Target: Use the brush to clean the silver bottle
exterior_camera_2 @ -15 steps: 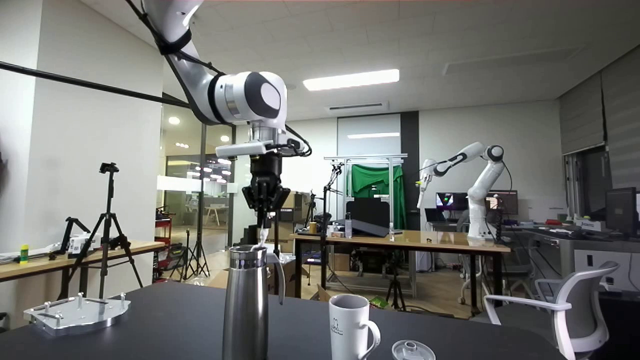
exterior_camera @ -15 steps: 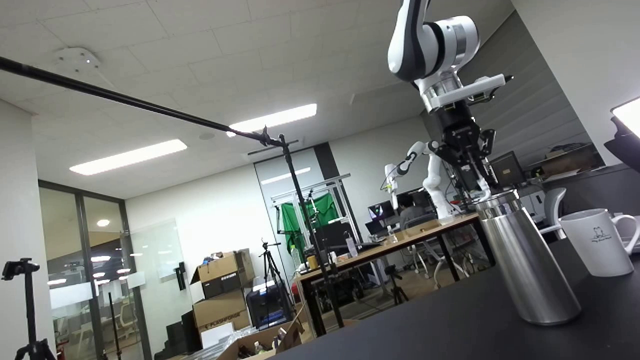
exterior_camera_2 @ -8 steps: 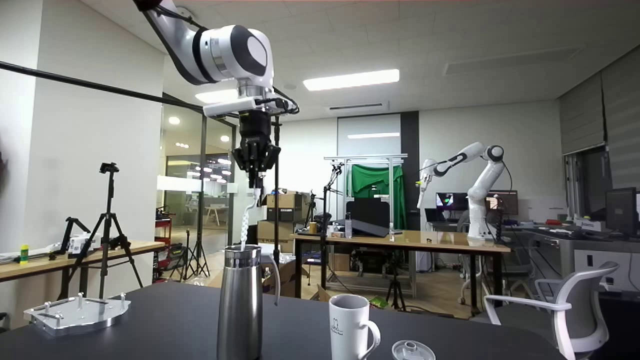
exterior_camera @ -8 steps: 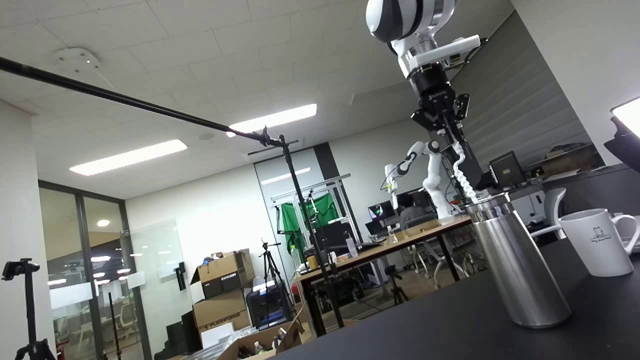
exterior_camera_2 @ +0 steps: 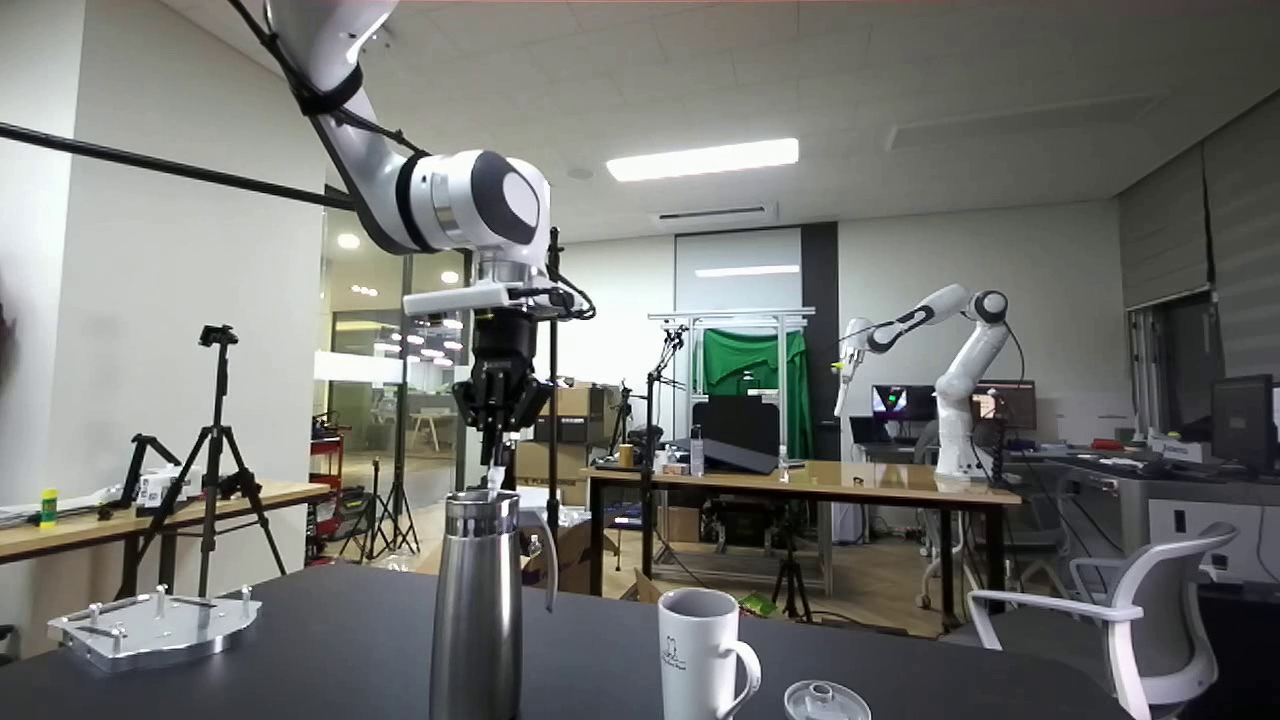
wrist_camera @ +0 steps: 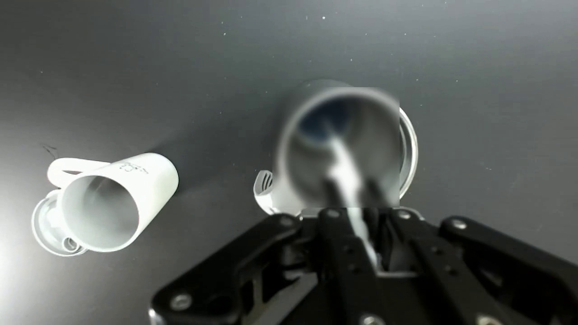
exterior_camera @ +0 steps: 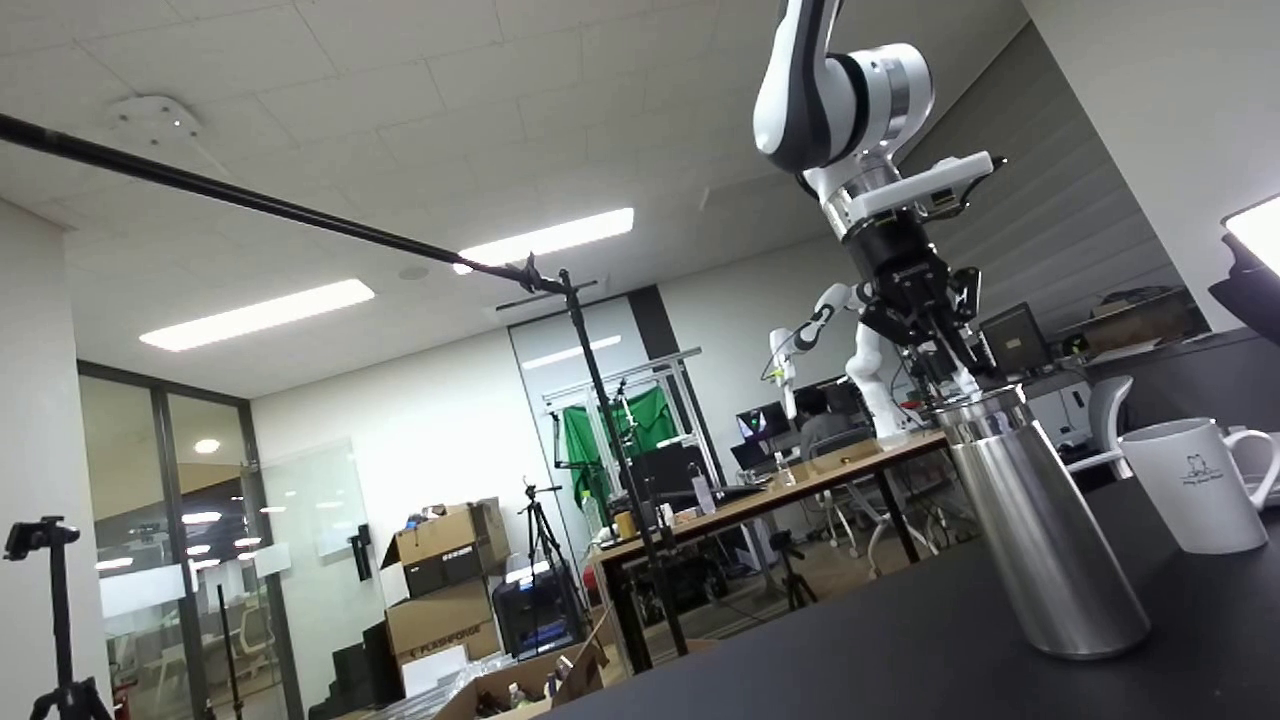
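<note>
1 white brush (wrist_camera: 347,177), clamped btwn the jaws of 1 gripper (exterior_camera_2: 494,460), reaches down into 1 upright silver bottle (exterior_camera_2: 477,620) on the blk table (exterior_camera_2: 350,650), w/ 1 white mug (exterior_camera_2: 688,660) near, 1 round lid (exterior_camera_2: 825,706) beside the mug & 1 metal plate (exterior_camera_2: 170,626) well apart.

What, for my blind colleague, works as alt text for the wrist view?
The pale brush, held by the gripper, reaches into the silver bottle, blurred here. At left on the dark table, a white mug partly hides a round lid-like piece.
</note>
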